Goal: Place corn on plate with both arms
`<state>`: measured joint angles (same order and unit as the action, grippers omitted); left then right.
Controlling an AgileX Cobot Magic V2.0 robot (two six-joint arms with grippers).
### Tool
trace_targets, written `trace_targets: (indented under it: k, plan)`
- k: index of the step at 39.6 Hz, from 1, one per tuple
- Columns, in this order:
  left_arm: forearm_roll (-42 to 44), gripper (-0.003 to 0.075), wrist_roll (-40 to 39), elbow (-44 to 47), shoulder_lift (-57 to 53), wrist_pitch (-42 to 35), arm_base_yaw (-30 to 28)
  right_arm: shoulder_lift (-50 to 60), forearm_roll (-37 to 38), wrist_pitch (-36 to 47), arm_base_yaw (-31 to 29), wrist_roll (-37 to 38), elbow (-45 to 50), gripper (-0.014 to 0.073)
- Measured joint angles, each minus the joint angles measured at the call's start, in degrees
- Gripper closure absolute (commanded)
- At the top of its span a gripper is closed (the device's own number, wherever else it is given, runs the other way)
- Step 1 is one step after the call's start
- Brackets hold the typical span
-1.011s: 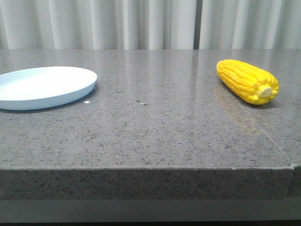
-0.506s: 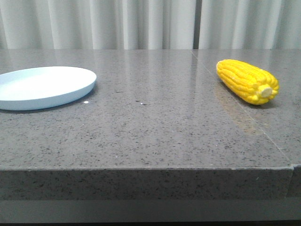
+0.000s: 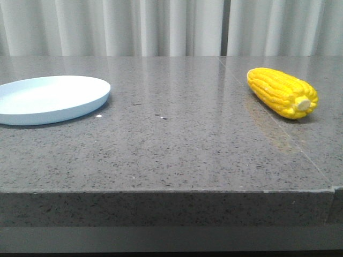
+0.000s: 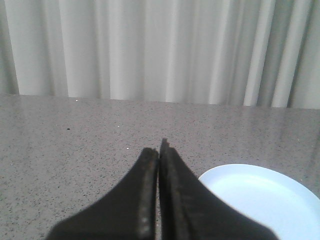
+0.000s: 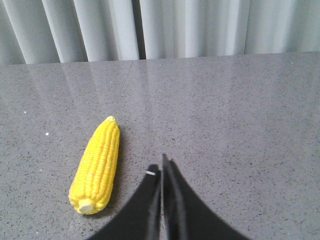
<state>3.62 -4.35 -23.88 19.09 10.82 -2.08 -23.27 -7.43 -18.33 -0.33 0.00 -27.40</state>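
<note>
Looking across a grey speckled stone worktop [image 3: 177, 144], polished and throwing back soft pale reflections of the backdrop. Running diagonally across the right part of the slab, a thin seam [image 3: 278, 128]; thick front edge [image 3: 161, 206] facing the camera, a lighter band lying beneath it. Hanging behind, full width, pale grey-white curtains [image 3: 161, 27] in vertical folds, one darker fold [image 3: 225, 27] showing right of centre. Lighting staying even and diffuse.

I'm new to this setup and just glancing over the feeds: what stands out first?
The bright yellow corn catches the eye, lying on its side at the right of the grey stone table. Far across at the left edge sits the pale blue plate, with nothing on it. In the wrist views, the left pincer and right pincer are both shut, holding nothing.
</note>
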Motion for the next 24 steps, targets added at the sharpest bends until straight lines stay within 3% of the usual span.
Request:
trace_targets:
  k: [5,8,24]
  plan:
    - [0.0,0.0133,0.0,0.0,0.0,0.0,0.0,0.0,0.0,0.0,0.0,0.0,0.0,0.012]
    - [0.0,0.0054,0.0,0.0,0.0,0.0,0.0,0.0,0.0,0.0,0.0,0.0,0.0,0.0074]
    - [0.0,0.0048,0.0,-0.25,2.53,-2.69,0.0,0.0,0.0,0.0,0.0,0.0,0.0,0.0076]
